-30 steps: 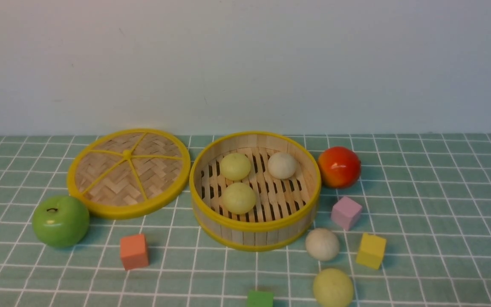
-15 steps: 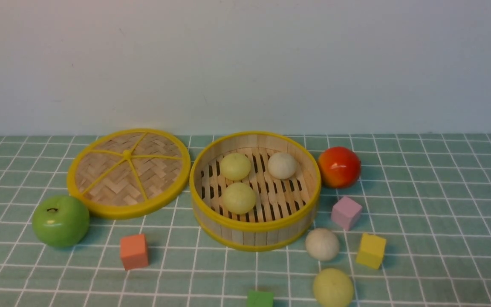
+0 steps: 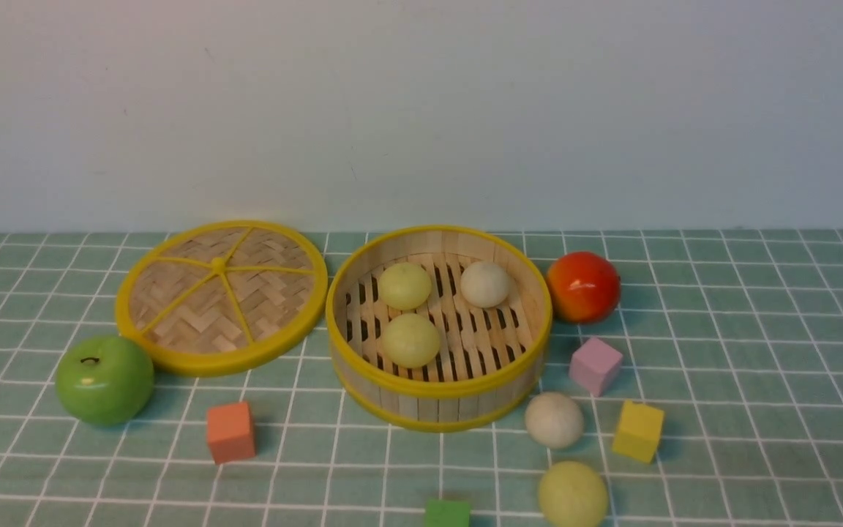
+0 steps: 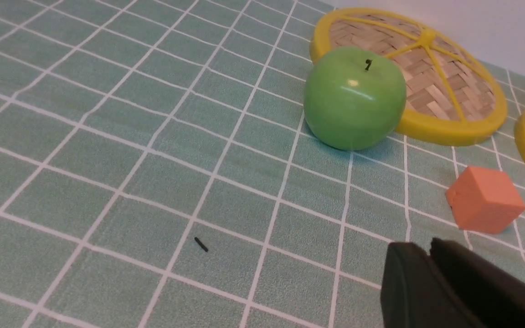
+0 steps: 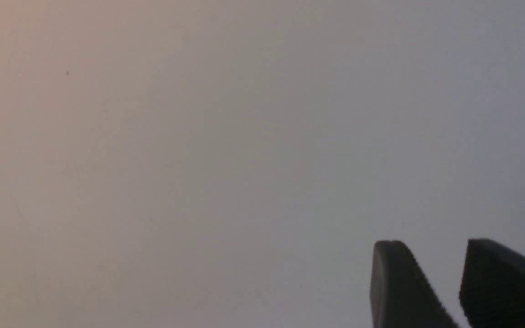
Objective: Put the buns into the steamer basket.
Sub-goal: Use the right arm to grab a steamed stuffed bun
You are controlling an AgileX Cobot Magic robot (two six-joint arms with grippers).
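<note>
Three of the small, smooth, matte buns lie inside the round bamboo steamer basket [image 3: 429, 408] with upright slat walls and yellow rims. A pale yellow-green bun [image 3: 405, 285] and an off-white bun [image 3: 485, 284] sit by its far wall, and a second yellow-green bun [image 3: 410, 339] sits nearer the front. Two more rest on the green checked tabletop [image 3: 758, 366] just outside the basket: a second off-white bun [image 3: 554, 419] to the left of a pink cube [image 3: 595, 364] and a yellow cube [image 3: 637, 430], and a third yellow-green bun [image 3: 572, 494] beside a green cube [image 3: 446, 514]. A shiny red-orange fruit [image 3: 582, 287] stands just beside the basket's wall. The dark left fingers [image 4: 408, 282] are pressed together with nothing between them. An orange cube [image 4: 486, 205] lies just ahead of them, with the basket's rim beyond it. A glossy green apple [image 4: 354, 98] sits farther ahead, against the flat woven bamboo lid [image 4: 431, 86] with yellow spokes. The right fingers [image 5: 394, 282] stand apart, holding nothing, against a plain pale background. Where the buns lie from them cannot be told.
</note>
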